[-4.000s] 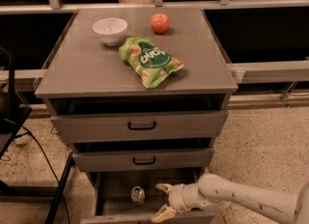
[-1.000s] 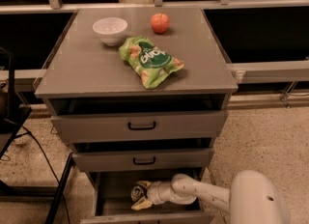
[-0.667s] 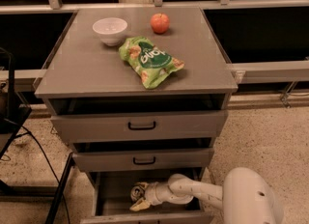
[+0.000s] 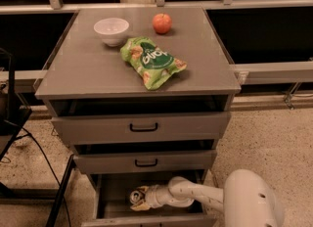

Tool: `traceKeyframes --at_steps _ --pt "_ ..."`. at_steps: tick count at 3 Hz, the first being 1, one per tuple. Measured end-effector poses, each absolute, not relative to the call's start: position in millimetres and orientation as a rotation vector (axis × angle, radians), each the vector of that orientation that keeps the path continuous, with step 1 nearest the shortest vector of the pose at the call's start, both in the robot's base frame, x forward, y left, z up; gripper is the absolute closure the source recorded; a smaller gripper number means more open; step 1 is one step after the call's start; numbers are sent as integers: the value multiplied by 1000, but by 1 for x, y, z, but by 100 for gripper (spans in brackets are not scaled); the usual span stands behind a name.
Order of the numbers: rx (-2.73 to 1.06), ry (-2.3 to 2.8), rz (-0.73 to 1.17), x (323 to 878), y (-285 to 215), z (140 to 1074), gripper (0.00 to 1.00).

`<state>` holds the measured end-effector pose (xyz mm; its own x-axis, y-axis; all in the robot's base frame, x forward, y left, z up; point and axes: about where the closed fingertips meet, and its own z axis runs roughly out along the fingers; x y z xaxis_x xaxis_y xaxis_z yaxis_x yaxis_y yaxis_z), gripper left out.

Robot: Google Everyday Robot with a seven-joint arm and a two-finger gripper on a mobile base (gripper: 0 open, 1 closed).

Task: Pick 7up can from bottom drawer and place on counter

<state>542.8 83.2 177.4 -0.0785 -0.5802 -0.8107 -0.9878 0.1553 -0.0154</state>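
The 7up can (image 4: 133, 196) lies in the open bottom drawer (image 4: 112, 192), its silver top facing the camera. My gripper (image 4: 140, 197) reaches into the drawer from the right, low in the view. Its fingers (image 4: 142, 190) sit above and below the can and are closing on it. The can rests at the drawer floor. The counter (image 4: 93, 69) is the grey top of the cabinet, above the two upper drawers.
On the counter stand a white bowl (image 4: 111, 29), a red apple (image 4: 162, 23) and a green chip bag (image 4: 151, 61). The two upper drawers (image 4: 142, 128) are slightly pulled out and overhang the bottom drawer. A black stand and cables (image 4: 12, 123) are at the left.
Since 4 s ago my gripper moved left across the drawer to the can. In the last second it has barely moved, and its fingers have drawn in around the can.
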Motion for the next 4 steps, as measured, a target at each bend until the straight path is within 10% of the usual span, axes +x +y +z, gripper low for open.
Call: traceKeyframes --at_steps 2,4 --pt "-1505 1747 752 543 83 177 100" --pt "-1506 1721 778 539 84 199 100"
